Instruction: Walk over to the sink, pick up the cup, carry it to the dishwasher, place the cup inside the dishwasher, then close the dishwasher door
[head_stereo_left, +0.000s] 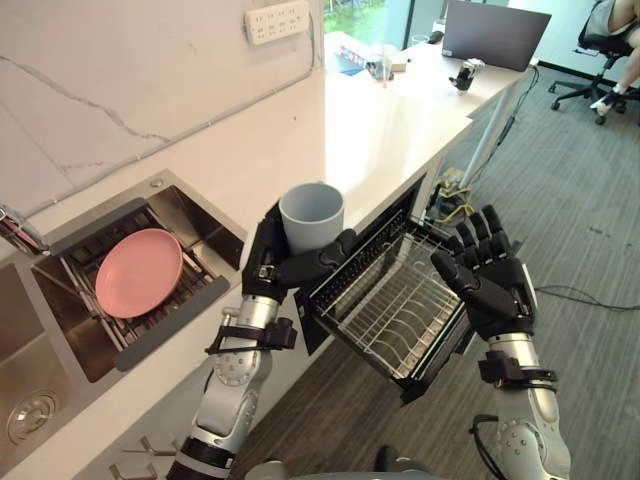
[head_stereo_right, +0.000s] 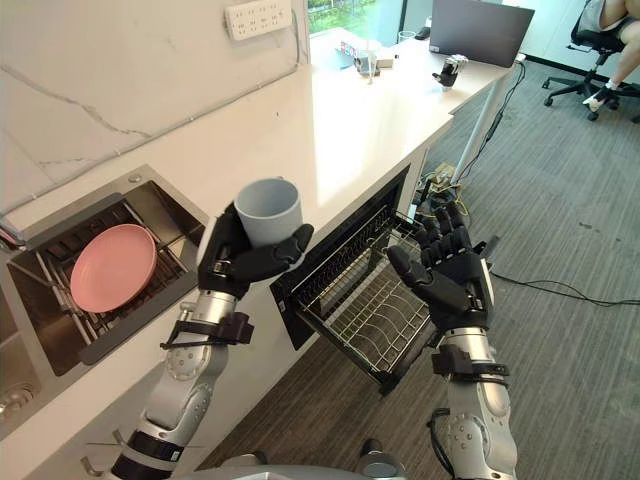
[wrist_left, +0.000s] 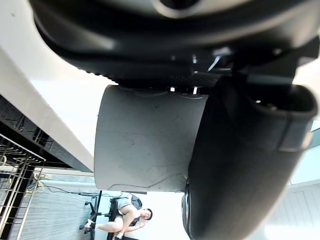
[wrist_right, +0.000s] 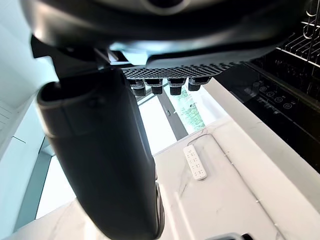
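White counter, cup within left-hand fingers

The left hand wraps the cup, so the cup's lower wall and base are hidden. In the left wrist view the same hand covers one end and one side of it. The sink runs off the left edge, and the tap is cut off there too. The rack has its back end hidden under the counter, and the right hand, fingers straight, covers one corner. The person on the chair is cut off by the top edge. The small things at the counter's far end are too small to tell.
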